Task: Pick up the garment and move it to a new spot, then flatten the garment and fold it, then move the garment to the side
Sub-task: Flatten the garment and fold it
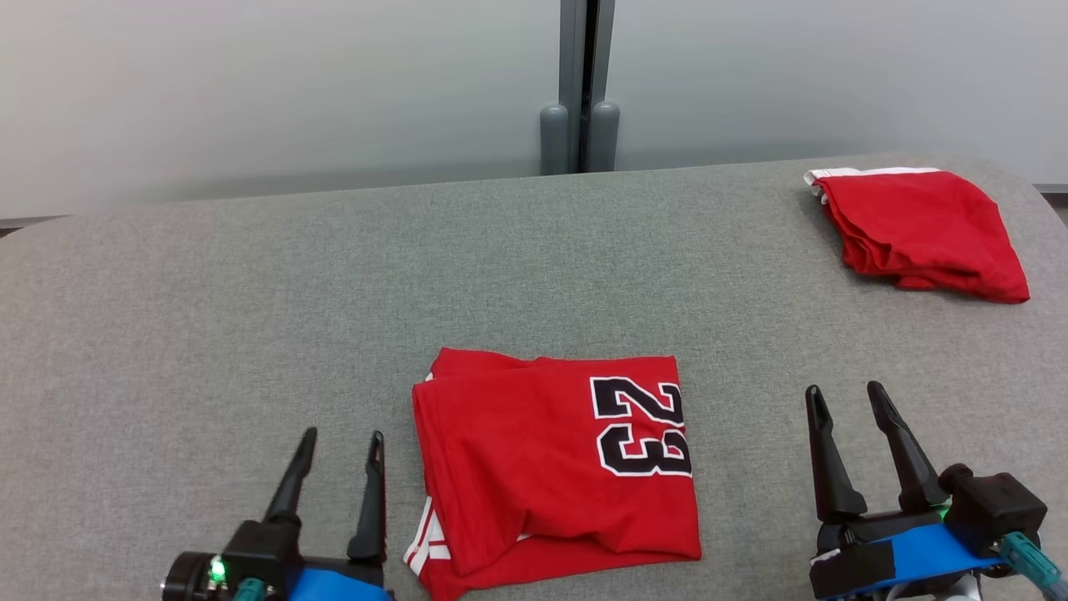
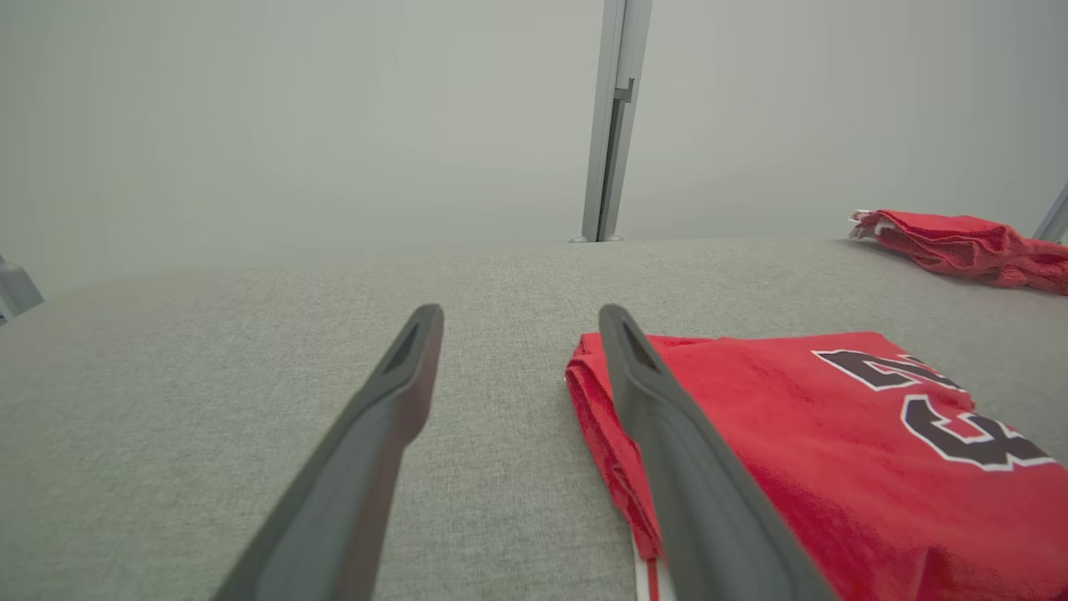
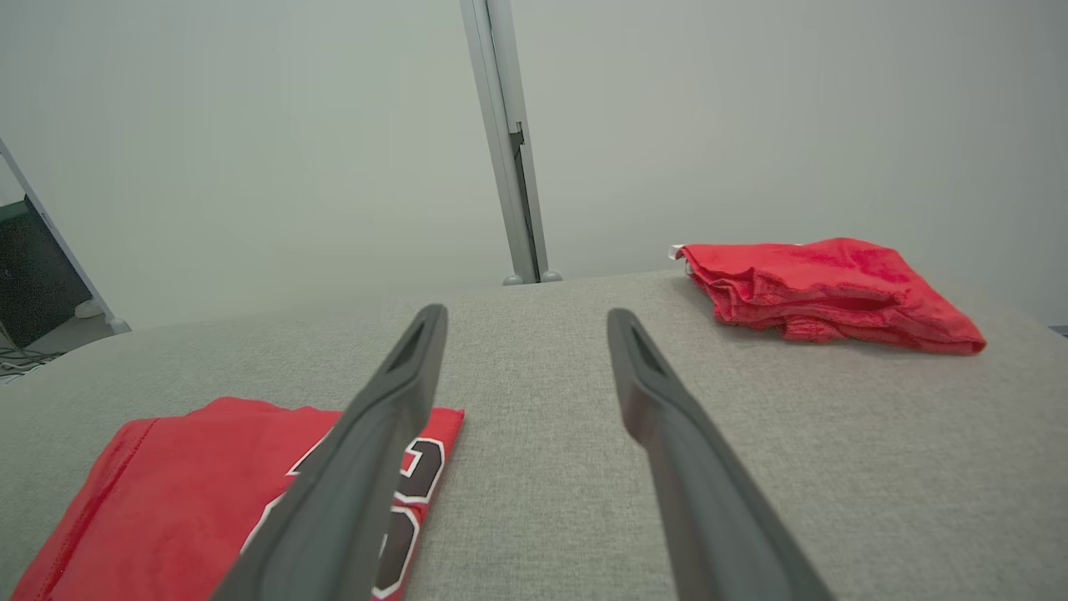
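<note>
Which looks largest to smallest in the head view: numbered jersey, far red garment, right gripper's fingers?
1. numbered jersey
2. far red garment, though it lies farther away, so true size is unsure
3. right gripper fingers

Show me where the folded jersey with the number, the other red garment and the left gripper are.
folded jersey (image 1: 534, 451), head view, plain red cloth left of the number.
other red garment (image 1: 918, 225), head view, middle of its top layer.
left gripper (image 1: 344, 435), head view, midway between its two fingertips.
</note>
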`<state>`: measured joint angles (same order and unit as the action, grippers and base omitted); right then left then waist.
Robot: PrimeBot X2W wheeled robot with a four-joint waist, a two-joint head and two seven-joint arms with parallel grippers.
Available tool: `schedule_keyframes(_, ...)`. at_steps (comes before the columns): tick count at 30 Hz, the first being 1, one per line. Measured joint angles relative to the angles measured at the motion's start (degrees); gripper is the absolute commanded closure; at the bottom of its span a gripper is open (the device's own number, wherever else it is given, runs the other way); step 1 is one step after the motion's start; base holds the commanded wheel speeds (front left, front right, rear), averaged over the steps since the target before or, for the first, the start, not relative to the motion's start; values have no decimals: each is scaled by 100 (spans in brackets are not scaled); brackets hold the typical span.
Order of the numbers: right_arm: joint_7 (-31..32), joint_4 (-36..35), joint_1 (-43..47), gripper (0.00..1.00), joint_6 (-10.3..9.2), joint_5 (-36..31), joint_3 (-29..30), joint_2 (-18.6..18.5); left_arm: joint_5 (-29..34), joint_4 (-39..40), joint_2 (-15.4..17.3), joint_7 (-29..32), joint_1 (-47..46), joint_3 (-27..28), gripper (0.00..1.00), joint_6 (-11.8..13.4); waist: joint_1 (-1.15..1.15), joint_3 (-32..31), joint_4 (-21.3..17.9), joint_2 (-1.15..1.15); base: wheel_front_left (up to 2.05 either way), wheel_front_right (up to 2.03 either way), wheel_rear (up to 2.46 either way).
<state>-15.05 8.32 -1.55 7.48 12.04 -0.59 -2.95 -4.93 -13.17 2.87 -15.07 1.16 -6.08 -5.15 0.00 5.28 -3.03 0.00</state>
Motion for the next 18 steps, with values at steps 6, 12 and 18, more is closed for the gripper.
schedule_keyframes(6,0,38,-14,0,0,67,-54,1,41,-409,-1,0,-1,-459,0,-115,0,79,-32,0,0,0,0)
schedule_keyframes(12,0,80,-31,0,0,108,-53,2,54,-917,13,0,-17,-896,0,-181,0,157,-75,0,0,0,0)
schedule_keyframes(18,0,112,-64,0,0,127,-78,2,37,-1244,42,0,-98,-1202,0,-197,0,207,-130,0,0,0,0)
